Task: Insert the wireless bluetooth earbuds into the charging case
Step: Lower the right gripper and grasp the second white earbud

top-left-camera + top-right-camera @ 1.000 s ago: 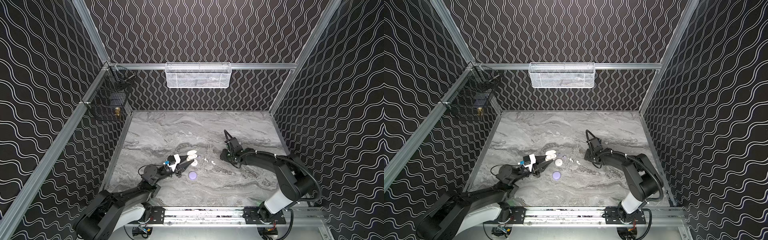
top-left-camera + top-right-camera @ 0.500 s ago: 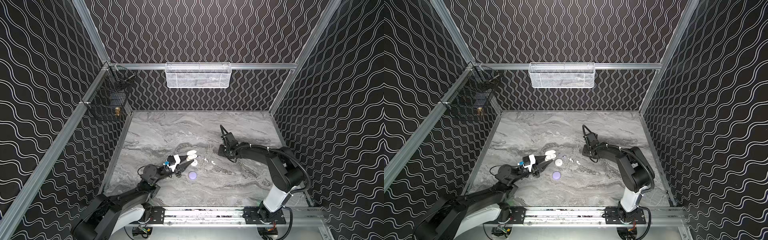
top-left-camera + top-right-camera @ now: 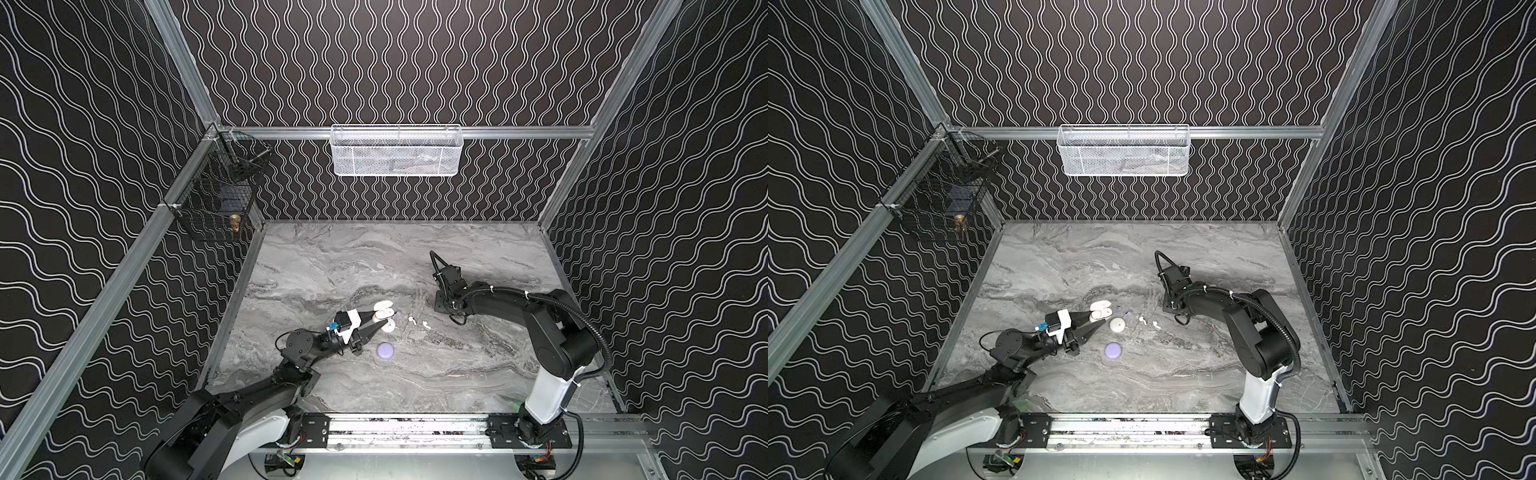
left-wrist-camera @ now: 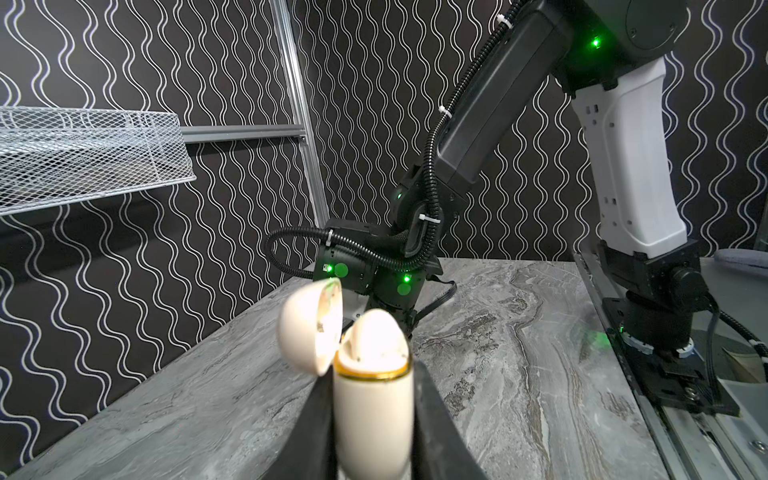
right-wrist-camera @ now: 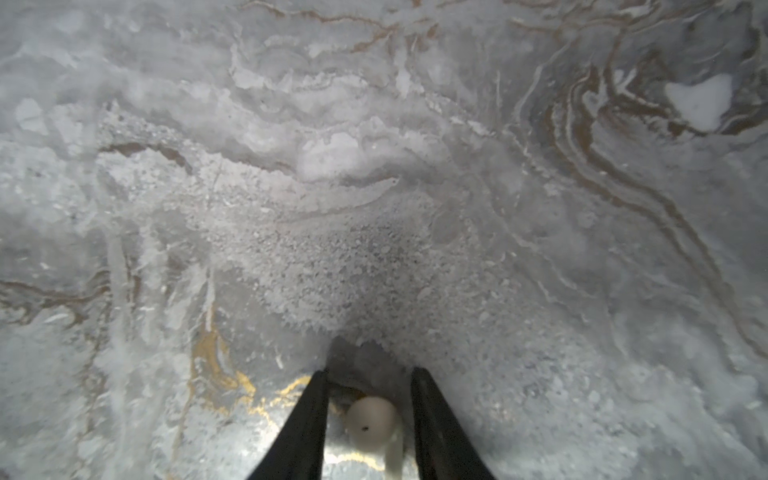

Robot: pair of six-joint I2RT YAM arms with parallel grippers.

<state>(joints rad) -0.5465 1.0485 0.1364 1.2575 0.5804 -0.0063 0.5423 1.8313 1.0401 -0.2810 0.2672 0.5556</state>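
Left gripper (image 4: 371, 370): we note it clamped on the cream charging case (image 4: 374, 415), gripping the lower body between its dark fingers (image 4: 436, 424). The case stands upright in the grip, with its hinged lid (image 4: 309, 328) thrown open to one side. A rounded cream shape rises out of the mouth; we cannot tell whether it is an earbud.

Right gripper (image 5: 370, 374): it points straight down, close over the marble table (image 5: 374, 166). Its jaws stand narrowly apart with a cream earbud (image 5: 371, 419) between them, stem towards the camera. We see a gap on each side of the bud, so neither finger is touching it. We cannot tell whether it rests on the marble.

On the table, in a top view: a pair of white earbuds (image 3: 1141, 320) lies loose between the two grippers, apart from both. A closed white case (image 3: 1118, 324) sits just beside the left fingertips. A closed lavender case (image 3: 1112, 350) sits near it, towards the front rail.
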